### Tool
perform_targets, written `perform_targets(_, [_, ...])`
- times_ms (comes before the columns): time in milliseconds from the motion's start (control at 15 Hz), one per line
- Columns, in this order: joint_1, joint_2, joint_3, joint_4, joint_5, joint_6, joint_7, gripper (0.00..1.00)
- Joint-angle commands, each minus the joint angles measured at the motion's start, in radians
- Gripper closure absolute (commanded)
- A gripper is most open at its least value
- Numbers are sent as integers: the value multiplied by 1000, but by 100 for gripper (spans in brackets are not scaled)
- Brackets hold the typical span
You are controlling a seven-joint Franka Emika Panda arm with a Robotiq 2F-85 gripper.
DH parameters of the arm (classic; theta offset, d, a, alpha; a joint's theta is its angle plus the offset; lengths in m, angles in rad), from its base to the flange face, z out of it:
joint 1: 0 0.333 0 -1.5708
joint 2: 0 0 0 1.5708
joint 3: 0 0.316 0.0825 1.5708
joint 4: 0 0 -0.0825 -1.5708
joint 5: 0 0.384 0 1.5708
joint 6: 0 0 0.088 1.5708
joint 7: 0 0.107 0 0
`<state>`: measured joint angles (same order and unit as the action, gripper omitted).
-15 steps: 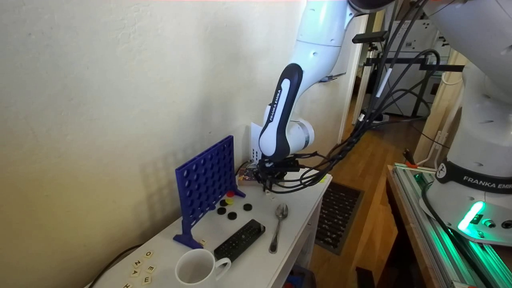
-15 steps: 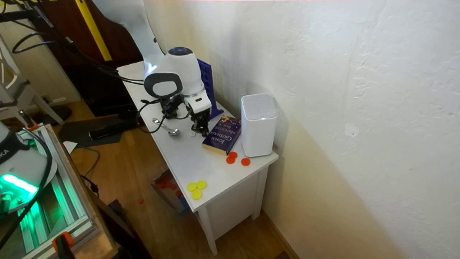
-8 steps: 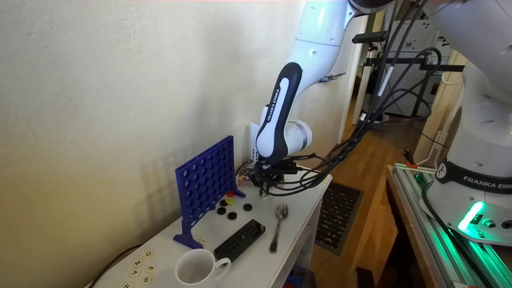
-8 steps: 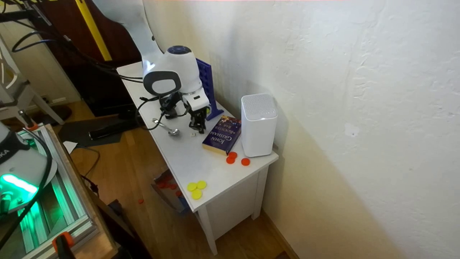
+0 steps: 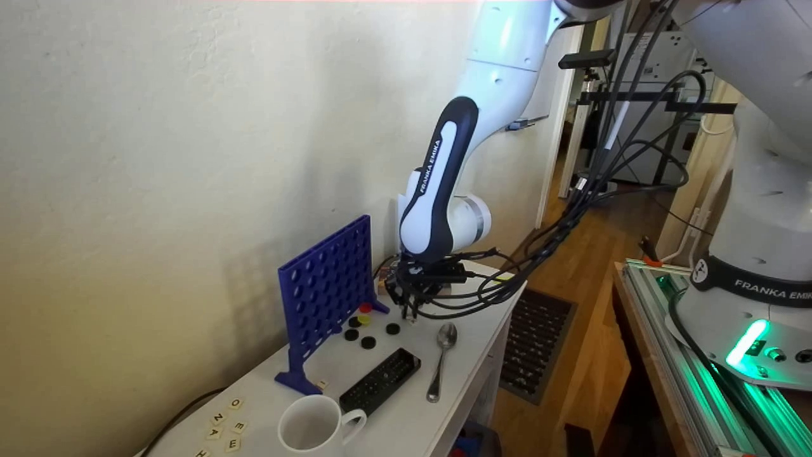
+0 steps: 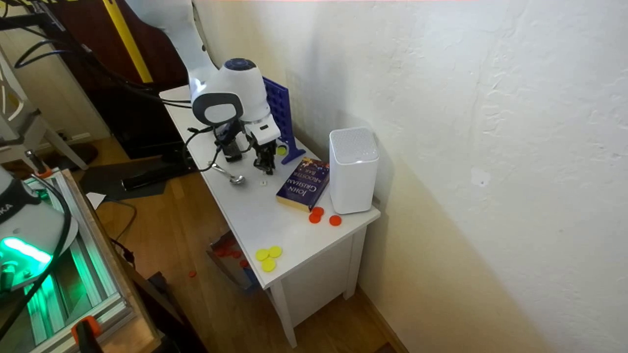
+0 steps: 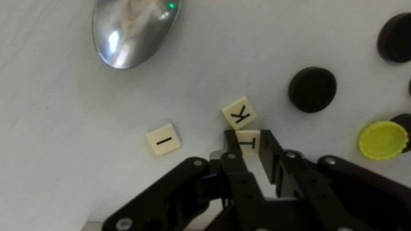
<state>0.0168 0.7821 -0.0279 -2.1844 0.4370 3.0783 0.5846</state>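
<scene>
My gripper (image 7: pixel 248 140) is shut on a small cream letter tile marked T (image 7: pixel 247 145), pinched between the fingertips low over the white table. A K tile (image 7: pixel 239 113) lies at the fingertips, its corner against or very near the T tile. An I tile (image 7: pixel 163 140) lies apart to the left in the wrist view. In the exterior views my gripper (image 5: pixel 408 312) (image 6: pixel 265 170) is beside the loose black discs (image 5: pixel 392 329), between the spoon (image 5: pixel 447 335) and the blue upright game rack (image 5: pixel 327 285). The held tile is largely hidden there.
The spoon bowl (image 7: pixel 135 32) and a yellow disc (image 7: pixel 383 140) are near the gripper. A book (image 6: pixel 304 184), a white box (image 6: pixel 354 171), red discs (image 6: pixel 335 220) and yellow discs (image 6: pixel 268 264) stand at one end. A remote (image 5: pixel 380 381) and mug (image 5: pixel 311 428) stand at the other.
My gripper has moved low along the tabletop, away from the book and toward the black discs and rack. The spoon, rack, book and discs have not moved.
</scene>
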Motion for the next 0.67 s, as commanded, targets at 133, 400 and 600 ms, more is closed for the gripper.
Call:
perform_targets(133, [118,-10,-96,-23,15,90,32,95])
perform_targets(400, [154,-42,-168,-73,22,59,49,95])
perform_targets(600, [87,-70,-110,-110,24,24,42,95])
